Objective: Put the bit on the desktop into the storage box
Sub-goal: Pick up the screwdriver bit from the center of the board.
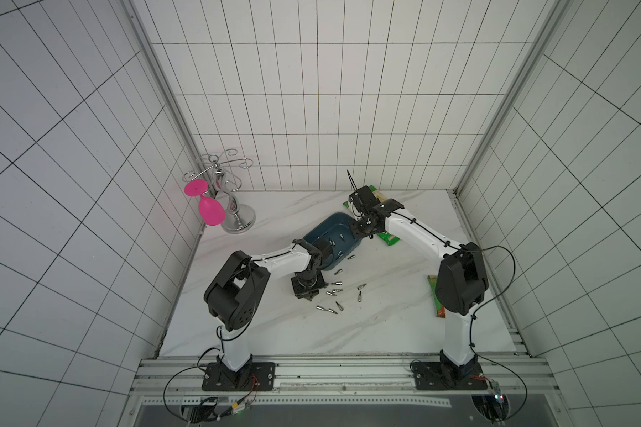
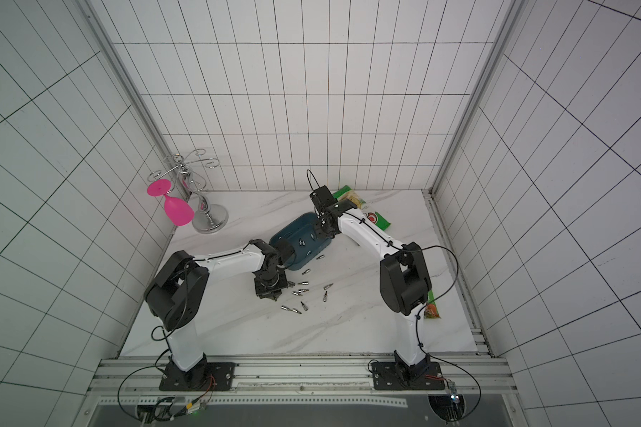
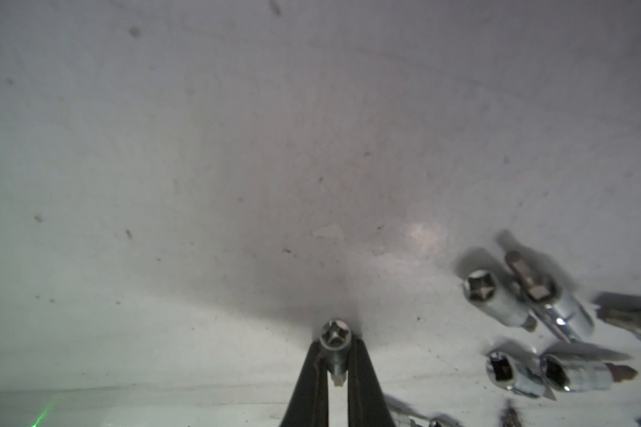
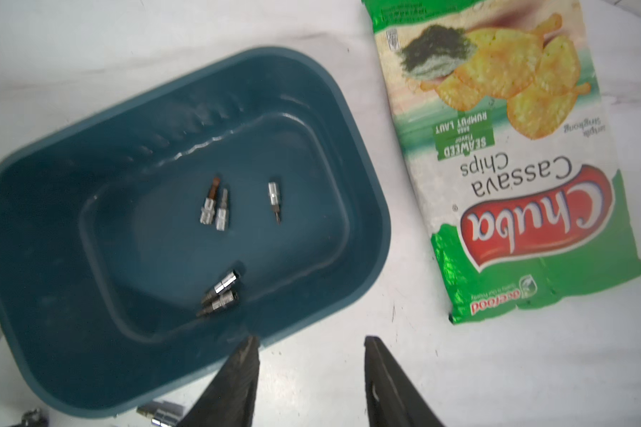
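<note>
We see the left gripper (image 3: 334, 360) down at the desktop (image 3: 163, 185), its fingers clamped on a bit (image 3: 334, 337). Just beside it, loose bits (image 1: 335, 292) lie scattered. Farther back, the storage box (image 4: 52, 229) holds five bits (image 4: 215, 210). The right gripper (image 4: 311, 342) hangs at the box's rim, fingers apart, near a chips bag (image 4: 515, 192).

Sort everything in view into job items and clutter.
Job: left gripper, held bit, loose bits, desktop, storage box, boxed bits.
Clutter: chips bag, green packet, glass rack, pink glass.
</note>
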Controlling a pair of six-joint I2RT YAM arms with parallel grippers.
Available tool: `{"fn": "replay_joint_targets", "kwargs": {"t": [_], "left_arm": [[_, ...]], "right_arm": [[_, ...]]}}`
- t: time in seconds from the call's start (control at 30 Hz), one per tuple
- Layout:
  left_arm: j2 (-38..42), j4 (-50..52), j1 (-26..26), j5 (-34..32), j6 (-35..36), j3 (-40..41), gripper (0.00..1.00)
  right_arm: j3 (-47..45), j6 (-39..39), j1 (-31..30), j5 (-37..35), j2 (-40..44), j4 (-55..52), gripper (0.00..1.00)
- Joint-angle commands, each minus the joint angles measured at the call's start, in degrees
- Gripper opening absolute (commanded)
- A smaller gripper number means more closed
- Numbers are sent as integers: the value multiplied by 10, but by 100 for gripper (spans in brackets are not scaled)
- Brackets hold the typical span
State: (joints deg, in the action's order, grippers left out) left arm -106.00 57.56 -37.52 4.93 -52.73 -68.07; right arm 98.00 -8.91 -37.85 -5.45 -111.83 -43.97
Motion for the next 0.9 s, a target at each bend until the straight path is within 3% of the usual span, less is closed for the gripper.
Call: {"fn": "replay_joint_targets", "kwargs": {"t": [0.0,0.37,0.63,0.87], "left_arm": [[31,31,-1,-21,15,-29,0],[58,161,40,-42,86,-200,0],[-51,159,66,-24,128,-338,0],[-151,134,68,0,141,-412,0]], "right_arm": [[-57,-35,0,-4,50,-1,52],[-218,-104,-10,15,159,41,57],[-312,-149,-40,15,227,57,57],[-380,-201,-64,16,269,69,57]]}}
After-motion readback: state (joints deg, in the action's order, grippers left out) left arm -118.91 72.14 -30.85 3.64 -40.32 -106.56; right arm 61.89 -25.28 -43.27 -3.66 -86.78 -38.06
